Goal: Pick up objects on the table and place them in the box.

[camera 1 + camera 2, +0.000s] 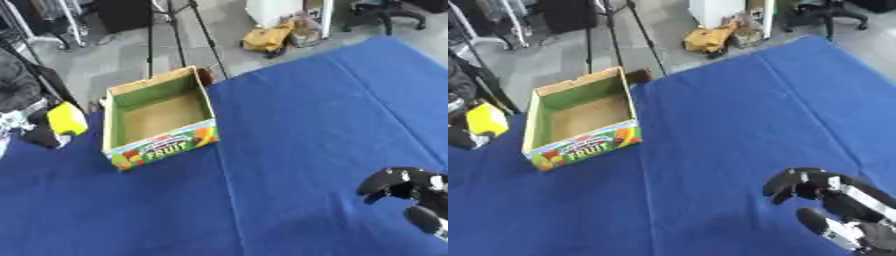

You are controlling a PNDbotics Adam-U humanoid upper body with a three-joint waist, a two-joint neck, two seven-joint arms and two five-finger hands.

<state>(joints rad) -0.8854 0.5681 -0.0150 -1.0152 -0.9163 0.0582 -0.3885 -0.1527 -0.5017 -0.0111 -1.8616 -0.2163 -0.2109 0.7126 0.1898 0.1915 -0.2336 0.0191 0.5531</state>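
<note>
The box [157,120] sits open on the blue desk [306,125], well apart from the right hand [820,192], up and to its left. That hand's fingers [785,182] are curled and hold nothing. A yellow thing [66,119] shows left of the box; what holds it is unclear.

Open box [160,116] on blue table [306,115]

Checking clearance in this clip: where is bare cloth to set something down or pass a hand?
The widest bare patch of blue cloth runs from the box rightward to the far edge and down to the right hand. The near-left cloth below the box is also bare. It is crowded only at the left edge, where the left hand holds a yellow object beside the box.
</note>
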